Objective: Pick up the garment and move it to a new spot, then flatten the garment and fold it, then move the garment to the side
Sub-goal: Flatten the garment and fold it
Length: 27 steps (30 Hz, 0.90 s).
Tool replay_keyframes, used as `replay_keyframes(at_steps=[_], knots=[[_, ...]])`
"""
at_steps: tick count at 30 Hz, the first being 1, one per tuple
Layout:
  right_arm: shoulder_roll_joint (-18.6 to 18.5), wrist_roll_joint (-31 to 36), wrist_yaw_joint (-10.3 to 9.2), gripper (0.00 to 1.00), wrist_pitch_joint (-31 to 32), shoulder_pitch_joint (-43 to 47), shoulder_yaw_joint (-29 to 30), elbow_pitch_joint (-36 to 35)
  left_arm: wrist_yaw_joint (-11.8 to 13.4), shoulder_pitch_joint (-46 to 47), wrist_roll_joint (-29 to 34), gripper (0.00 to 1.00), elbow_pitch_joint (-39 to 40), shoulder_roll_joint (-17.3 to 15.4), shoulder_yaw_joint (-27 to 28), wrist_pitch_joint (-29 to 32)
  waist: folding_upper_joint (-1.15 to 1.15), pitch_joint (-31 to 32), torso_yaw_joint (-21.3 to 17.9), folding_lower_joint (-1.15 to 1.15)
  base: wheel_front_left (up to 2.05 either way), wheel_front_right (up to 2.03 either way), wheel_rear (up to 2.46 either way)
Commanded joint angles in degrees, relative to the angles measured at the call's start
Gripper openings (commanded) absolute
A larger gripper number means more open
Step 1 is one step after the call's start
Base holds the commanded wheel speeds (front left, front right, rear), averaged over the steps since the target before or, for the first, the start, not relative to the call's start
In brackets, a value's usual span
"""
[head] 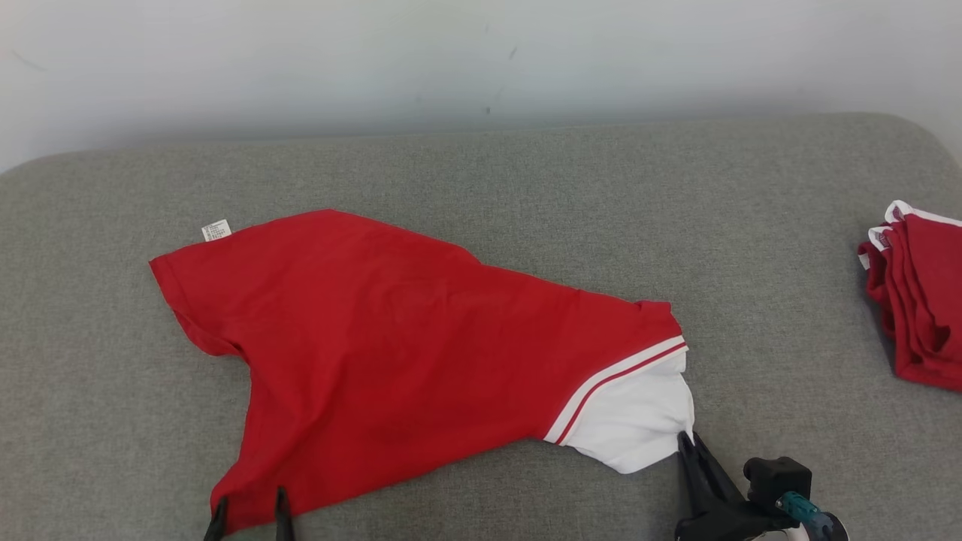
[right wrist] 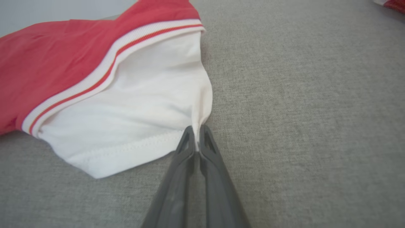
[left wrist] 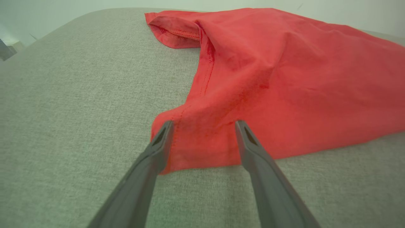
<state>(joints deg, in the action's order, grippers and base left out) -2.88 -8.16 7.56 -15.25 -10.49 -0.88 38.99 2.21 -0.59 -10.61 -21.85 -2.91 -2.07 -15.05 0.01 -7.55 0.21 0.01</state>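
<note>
My right claw (right wrist: 196, 134) is clenching the hem corner of the white sleeve (right wrist: 142, 104) at 5 o'clock on the red T-shirt (head: 391, 338), which is lying mid grey worktop (head: 526, 173). My left claw (left wrist: 204, 129) is gaping, released, astride its 7 o'clock edge. Bare worktop is stretching toward 12 o'clock, and a folded red pile (head: 917, 300) is sitting at 3 o'clock.

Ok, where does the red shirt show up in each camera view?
Head view: shirt across the centre, white end lower right.
Left wrist view: shirt upper right, a red corner between the fingers of the open left gripper.
Right wrist view: shirt upper left, white corner pinched in the shut right gripper.
Shared landmark: the grey cushion under it.
</note>
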Motion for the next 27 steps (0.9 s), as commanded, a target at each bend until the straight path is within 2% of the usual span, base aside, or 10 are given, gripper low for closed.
replay_keyframes(at_steps=[1, 13, 22, 23, 24, 27], knots=[[-0.05, -0.52, -0.12, 0.00, 0.18, 0.52, 0.26, -0.35, 0.16, -0.13, -0.49, 1.00, 0.06, 0.02, 0.24, -0.18, -0.01, 0.16, -0.12, -0.01, 0.00, 0.00, 0.00], [-0.02, 0.17, -0.12, 0.00, 0.13, 1.63, -0.44, -3.96, 1.33, -1.66, -3.71, 1.00, -0.82, 0.01, 3.30, -0.18, -0.01, 0.65, -1.34, -0.01, 0.00, 0.00, 0.00], [-0.02, 0.65, -0.12, 0.00, 0.13, 1.75, -0.61, -4.92, 1.10, -2.05, -5.23, 1.00, -3.17, 0.00, 3.21, -0.18, -0.01, 0.97, -2.11, -0.01, 0.00, 0.00, 0.00], [-0.02, 0.67, -0.12, 0.00, 0.13, 1.80, -0.61, -4.98, 1.16, -2.07, -5.17, 0.69, -3.34, 0.01, 3.18, -0.18, -0.01, 1.07, -2.12, -0.01, 0.00, 0.00, 0.00], [-0.02, 0.75, -0.12, 0.00, 0.13, 1.94, -0.62, -5.07, 0.96, -2.14, -5.34, 0.00, -3.80, 0.03, 3.02, -0.18, -0.01, 1.34, -2.13, -0.01, 0.00, 0.00, 0.00], [-0.02, 0.71, -0.12, 0.00, 0.13, 2.23, -0.58, -5.28, 0.67, -2.30, -5.78, 0.00, -4.35, 0.02, 3.19, -0.18, -0.01, 1.90, -2.11, -0.01, 0.00, 0.00, 0.00]])
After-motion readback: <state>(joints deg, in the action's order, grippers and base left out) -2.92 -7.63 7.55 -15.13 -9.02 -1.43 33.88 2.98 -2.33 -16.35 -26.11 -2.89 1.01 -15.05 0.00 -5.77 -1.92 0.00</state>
